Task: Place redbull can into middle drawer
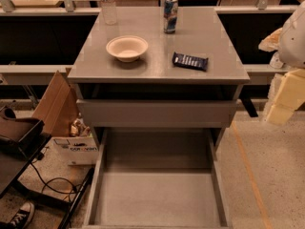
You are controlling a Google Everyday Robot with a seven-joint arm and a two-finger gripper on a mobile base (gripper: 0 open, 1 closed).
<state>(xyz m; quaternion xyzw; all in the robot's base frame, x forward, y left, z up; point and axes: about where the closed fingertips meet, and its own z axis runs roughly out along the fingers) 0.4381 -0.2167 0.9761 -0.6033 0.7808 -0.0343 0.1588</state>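
Grey metal all over this cabinet: its tabletop (214,56) carries the redbull can (170,14), which stands upright near the back edge, a little right of centre. Off to the can's left, at the back, stands a clear plastic bottle (108,4), apart from it. Nearer the front sits a pale bowl (127,48), open side up. To its right a dark snack bar (190,61) lies flat, in front of the can and not touching it. Below the tabletop is a plain grey drawer front (157,112), and beneath that the middle drawer (157,194) is pulled far out toward me, its flat floor in full view. The tool (282,101), pale yellow under a white arm (293,32), hangs off the cabinet's right side, well away from the can and higher than the open drawer. Whether it is wide or narrow I cannot tell. On the floor at the left sits a cardboard box (76,149)
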